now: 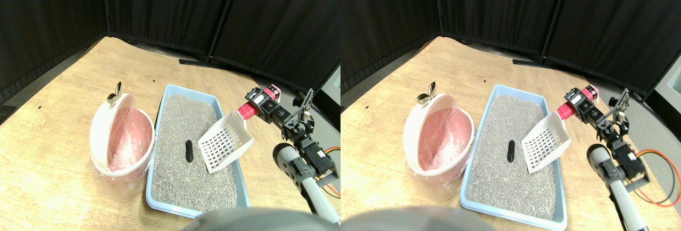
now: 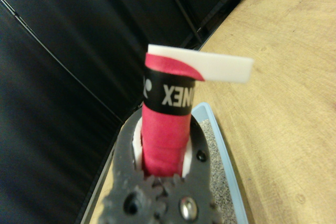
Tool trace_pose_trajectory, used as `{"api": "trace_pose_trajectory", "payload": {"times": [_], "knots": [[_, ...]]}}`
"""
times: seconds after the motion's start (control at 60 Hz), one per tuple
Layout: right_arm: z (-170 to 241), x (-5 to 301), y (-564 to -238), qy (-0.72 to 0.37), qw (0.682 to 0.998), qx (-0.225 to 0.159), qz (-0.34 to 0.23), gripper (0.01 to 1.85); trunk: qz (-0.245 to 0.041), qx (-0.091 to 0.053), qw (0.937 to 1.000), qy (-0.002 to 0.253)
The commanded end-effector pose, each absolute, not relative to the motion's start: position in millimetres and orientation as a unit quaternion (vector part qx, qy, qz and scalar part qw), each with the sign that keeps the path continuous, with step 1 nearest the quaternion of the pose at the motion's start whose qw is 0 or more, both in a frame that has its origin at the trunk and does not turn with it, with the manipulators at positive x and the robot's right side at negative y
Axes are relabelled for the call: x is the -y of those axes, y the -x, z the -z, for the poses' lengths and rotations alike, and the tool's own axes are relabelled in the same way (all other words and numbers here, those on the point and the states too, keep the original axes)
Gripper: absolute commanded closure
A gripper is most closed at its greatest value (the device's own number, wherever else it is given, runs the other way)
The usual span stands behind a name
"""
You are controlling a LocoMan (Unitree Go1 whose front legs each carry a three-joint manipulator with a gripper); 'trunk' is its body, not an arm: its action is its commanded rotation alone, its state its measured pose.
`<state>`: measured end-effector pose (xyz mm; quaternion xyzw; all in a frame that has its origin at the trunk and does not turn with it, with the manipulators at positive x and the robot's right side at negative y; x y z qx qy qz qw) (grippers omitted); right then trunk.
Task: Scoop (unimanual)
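My right claw (image 1: 254, 105) is clamped on the red-wrapped handle (image 2: 167, 140) of the stiff, light plastic scoop (image 1: 225, 141), poised above the litter tray (image 1: 175, 90); the small dark lump (image 1: 188, 150) lies just beside its blade.

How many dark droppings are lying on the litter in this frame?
1. A single dark dropping lies on the grey litter near the middle of the blue tray, just beside the white scoop's slotted blade. Others could be buried under the litter.
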<state>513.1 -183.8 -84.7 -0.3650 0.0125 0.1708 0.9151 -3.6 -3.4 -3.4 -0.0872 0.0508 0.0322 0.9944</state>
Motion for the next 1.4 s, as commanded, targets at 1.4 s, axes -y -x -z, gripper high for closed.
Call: {"api": "trace_pose_trajectory", "payload": {"times": [1.4], "knots": [[177, 83, -503, 0.256, 0.923, -0.074, -0.277, 1.8, -0.123, -0.083, 0.9754, 0.163]]}}
